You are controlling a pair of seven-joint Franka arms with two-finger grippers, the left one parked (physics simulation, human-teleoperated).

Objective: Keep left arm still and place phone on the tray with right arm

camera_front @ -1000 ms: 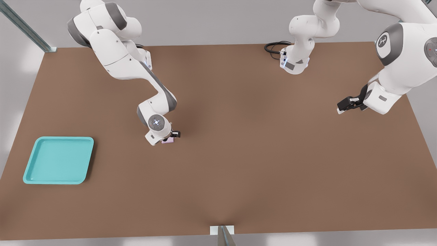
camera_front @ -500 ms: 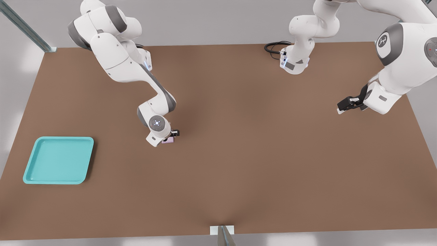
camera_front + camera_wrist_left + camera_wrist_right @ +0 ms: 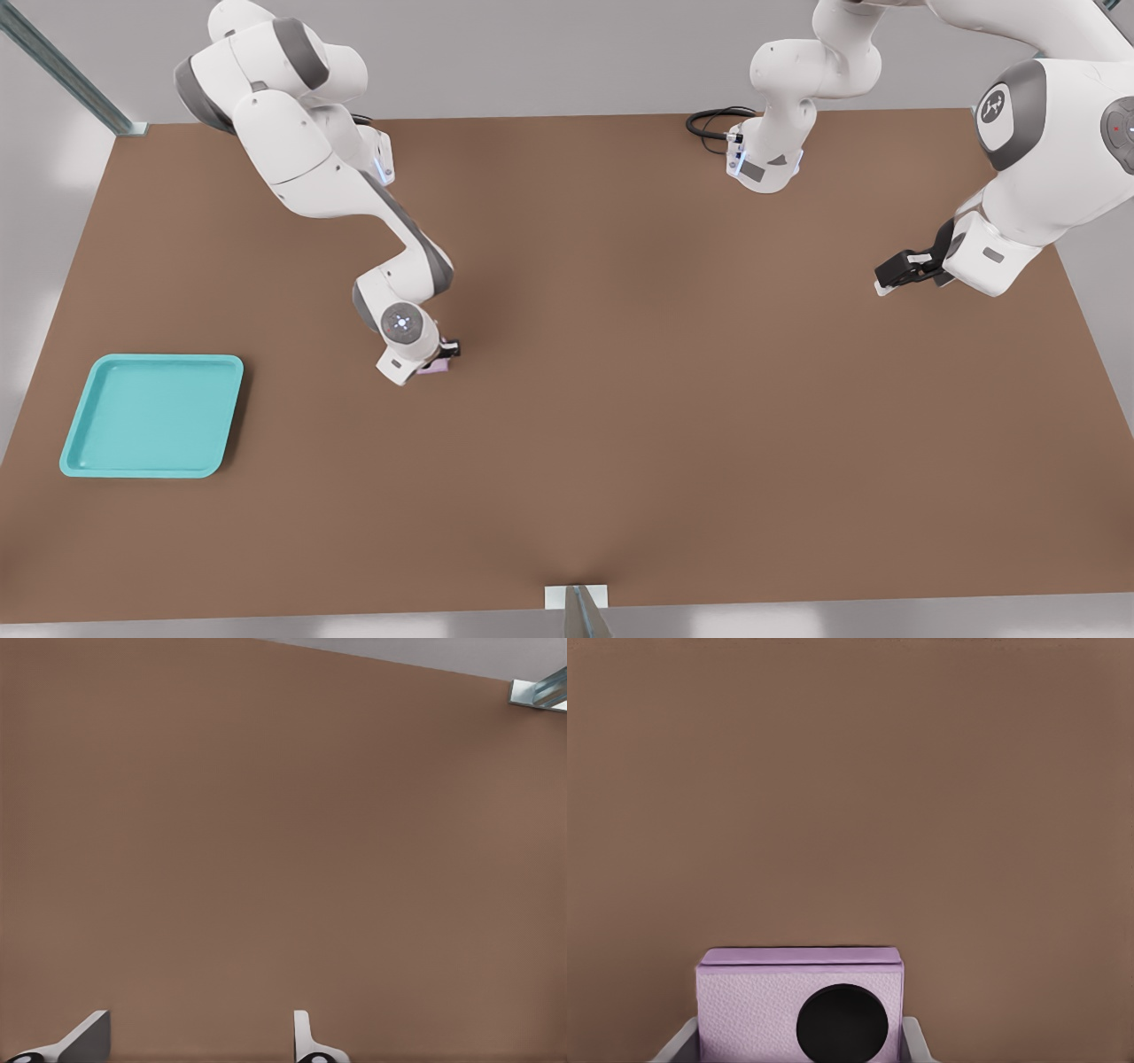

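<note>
The pale pink phone (image 3: 432,367) sits near the middle-left of the brown table (image 3: 620,399), mostly hidden under the right arm's wrist (image 3: 400,322). My gripper (image 3: 437,360) is down at it. In the right wrist view the phone (image 3: 757,1010) shows one black lens and fills the space between the grey fingertips (image 3: 678,1047), which press on both its sides, so the gripper (image 3: 799,1045) is shut on the phone. The turquoise tray (image 3: 152,416) lies bare far toward the front view's left, near the table's left edge.
A black cable (image 3: 711,122) lies at the table's far edge beside the parked arm's base. The parked arm's black gripper (image 3: 904,268) hangs over the front view's right side. A metal post (image 3: 580,610) stands at the near edge.
The right arm's wrist and gripper have drifted slightly toward the front view's left, and the phone has shifted with them. The tray has not moved.
</note>
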